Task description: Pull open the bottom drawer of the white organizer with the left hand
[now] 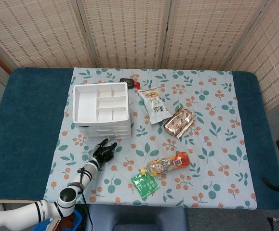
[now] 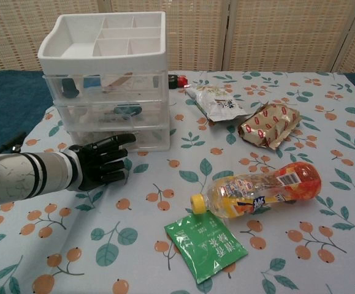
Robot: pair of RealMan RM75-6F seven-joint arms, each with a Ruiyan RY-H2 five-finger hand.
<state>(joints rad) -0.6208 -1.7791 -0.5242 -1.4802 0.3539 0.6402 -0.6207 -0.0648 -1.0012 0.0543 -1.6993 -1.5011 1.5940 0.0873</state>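
Woven folding screens (image 1: pixel 129 31) stand behind a worktop (image 1: pixel 28 120) covered in dark blue, with a leaf-and-berry patterned cloth (image 1: pixel 211 139) spread over its middle.

From the head view, the white organizer (image 1: pixel 101 110) sits on the cloth toward the left and rear, its top tray of open compartments facing up. The left robot hand (image 1: pixel 104 151) lies low over the cloth just in front of the organizer, nearer the front edge, fingers stretched toward the stack and holding nothing. Right of the organizer lie a snack packet (image 1: pixel 153 105) and a shiny red-patterned wrapper (image 1: pixel 179 121); nearer the front edge are an orange drink bottle (image 1: pixel 168 163) on its side and a green sachet (image 1: pixel 145 184) touching its capped end. A small dark object with a red part (image 1: pixel 130 83) sits by the organizer's rear right corner. The right robot hand shows at the right edge.

From the chest view, the organizer's (image 2: pixel 107 79) clear drawers are stacked three high, and the bottom drawer (image 2: pixel 118 136) is closed, flush with those above. The left robot hand (image 2: pixel 100 162) is black, its fingers (image 2: pixel 117 141) loosely spread and extended, the uppermost tip close to or touching the bottom drawer's front; I cannot tell which. The bottle (image 2: pixel 260 189), green sachet (image 2: pixel 205 244), wrapper (image 2: pixel 270 125) and snack packet (image 2: pixel 216 103) lie to the right.
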